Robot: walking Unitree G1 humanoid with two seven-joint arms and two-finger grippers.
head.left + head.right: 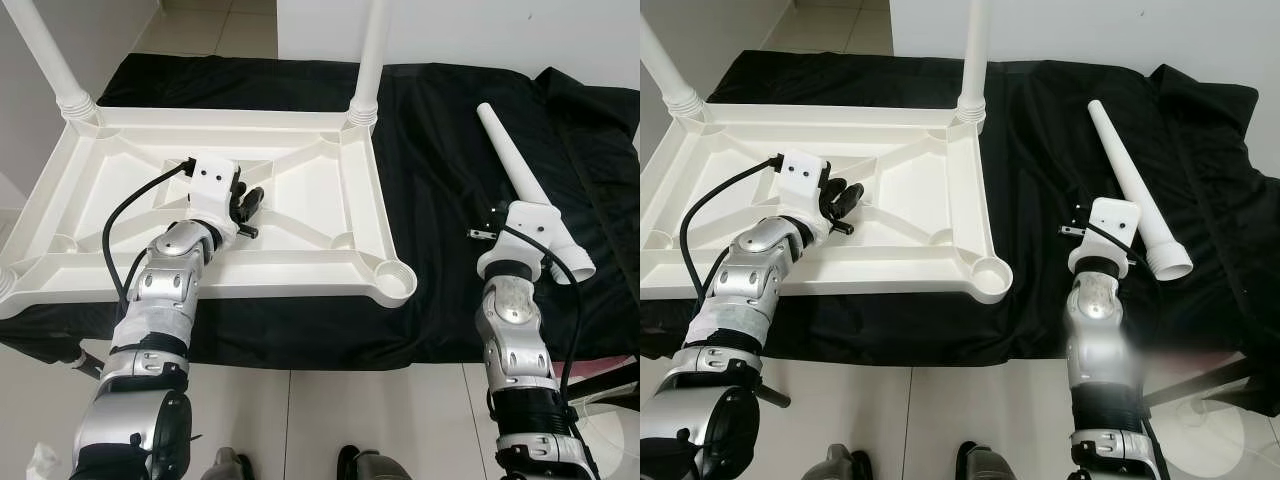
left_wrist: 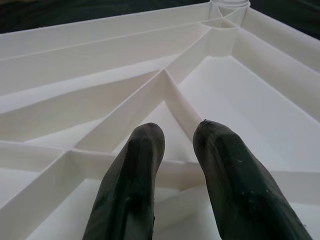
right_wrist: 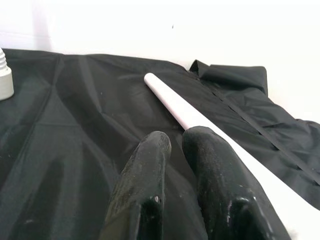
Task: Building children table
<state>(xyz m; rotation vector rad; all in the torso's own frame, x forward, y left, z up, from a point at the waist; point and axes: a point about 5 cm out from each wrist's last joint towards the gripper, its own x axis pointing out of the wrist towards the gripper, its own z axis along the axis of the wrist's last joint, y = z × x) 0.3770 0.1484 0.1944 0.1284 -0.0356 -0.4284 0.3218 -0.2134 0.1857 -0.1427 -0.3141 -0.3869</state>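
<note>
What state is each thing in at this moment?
Table top: upside down on the black cloth, two far legs fitted.
Near right socket: empty.
Loose leg: lying on the cloth, not attached.
Left gripper: slightly open over the table top's ribs, holding nothing.
Right gripper: nearly shut, empty, beside the loose leg.

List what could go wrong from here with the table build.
1. The loose leg lies unheld on the black cloth beside the right gripper; a nudge might roll it off.
2. The upturned tabletop stops short of the cloth's front edge with an empty corner socket; pressure from the left gripper inside the ribs could tip or slide it.
</note>
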